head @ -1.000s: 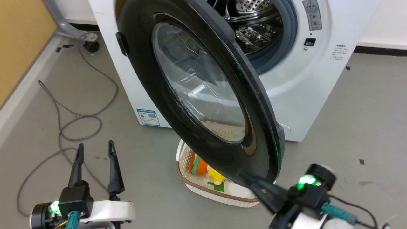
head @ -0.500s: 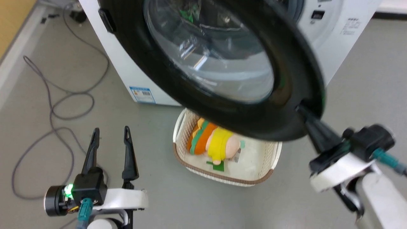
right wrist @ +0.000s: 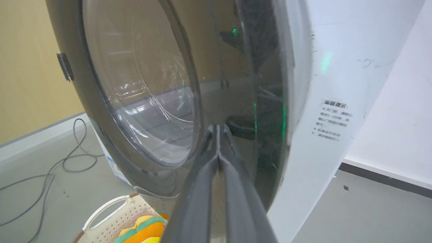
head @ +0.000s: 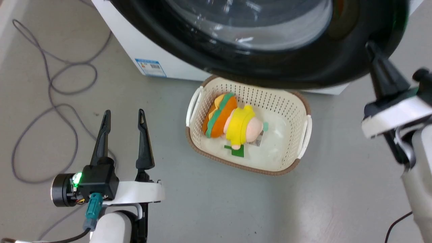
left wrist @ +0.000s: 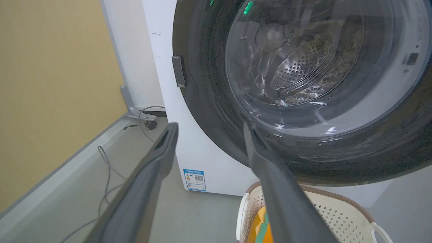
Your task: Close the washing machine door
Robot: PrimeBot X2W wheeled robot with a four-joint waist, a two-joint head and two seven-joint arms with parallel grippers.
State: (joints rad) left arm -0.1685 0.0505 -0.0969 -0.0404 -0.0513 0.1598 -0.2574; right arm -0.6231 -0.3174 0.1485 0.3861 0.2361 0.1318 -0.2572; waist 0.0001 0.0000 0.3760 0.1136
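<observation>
The right gripper (head: 371, 50) sits at about 2 o'clock in the head view. Its two fingers are pressed together with nothing between them, and the tips touch the rim of the washing machine door (head: 270, 67), which spans the frame from 11 to 1 o'clock. The left gripper (head: 124, 113) hangs at 8 o'clock with its fingers apart and empty, well away from the door. A white basket (head: 305, 131) holding a plush toy (head: 233, 125) stands on the floor just below the door's lower edge.

In the left wrist view, the left gripper (left wrist: 209, 128) points toward the door (left wrist: 202, 101) without touching it. The steel drum (left wrist: 303, 67) shows through the glass, but the door still stands partly open.

In the right wrist view, the right gripper (right wrist: 217, 126) meets the door (right wrist: 111, 148) at 4 o'clock of its dark face, close to the white front (right wrist: 330, 84). The latch has not caught yet.

The disc is round, so it has no real long axis. Its plane stands upright, its outer face looks out toward the robot, and its free edge is on the side where the tips press.

I see two risks:
- The glossy, curved rim could let the closed tips skid off toward the white front.
- A weak push could leave the latch unengaged, so the door swings back out over the basket.
</observation>
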